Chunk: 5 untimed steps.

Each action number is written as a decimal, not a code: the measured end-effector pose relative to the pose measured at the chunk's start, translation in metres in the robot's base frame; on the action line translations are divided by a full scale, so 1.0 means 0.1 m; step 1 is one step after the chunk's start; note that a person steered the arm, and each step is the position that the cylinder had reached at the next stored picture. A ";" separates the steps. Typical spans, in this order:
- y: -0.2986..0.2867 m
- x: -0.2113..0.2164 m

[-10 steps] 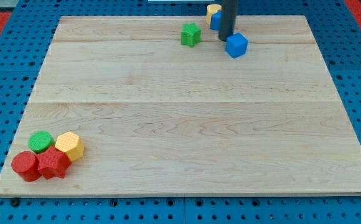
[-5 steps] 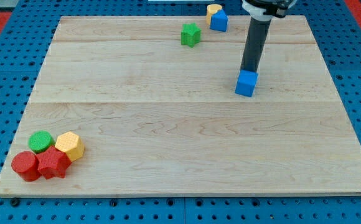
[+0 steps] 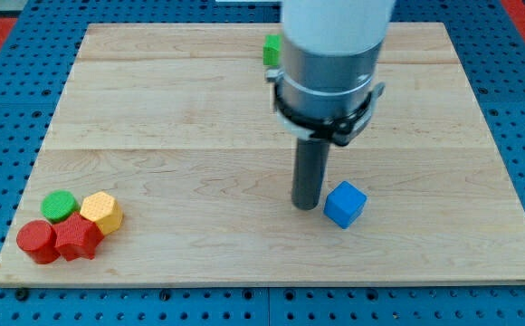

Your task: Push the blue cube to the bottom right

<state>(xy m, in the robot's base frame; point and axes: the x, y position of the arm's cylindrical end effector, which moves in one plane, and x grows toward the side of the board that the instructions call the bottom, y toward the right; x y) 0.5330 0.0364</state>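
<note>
The blue cube (image 3: 345, 204) lies on the wooden board (image 3: 199, 172), right of centre and in the lower half. My tip (image 3: 307, 206) rests on the board just to the cube's left, close to or touching its left side. The rod rises from the tip into the wide grey arm body that fills the view's top centre and hides the board behind it.
A green block (image 3: 271, 49) peeks out at the view's top, left of the arm. At the bottom left sits a cluster: a green cylinder (image 3: 60, 206), a yellow block (image 3: 102, 212), a red cylinder (image 3: 36, 241) and a red block (image 3: 77, 238).
The blue cube has moved down the board from the upper right towards the lower right. My tip followed it down and now stands at its left. The arm now hides the top blocks.
</note>
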 end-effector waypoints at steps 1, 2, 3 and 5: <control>0.14 0.12; 0.50 -0.10; 0.79 -0.34; 1.25 -0.33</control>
<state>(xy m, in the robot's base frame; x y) 0.4996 0.1616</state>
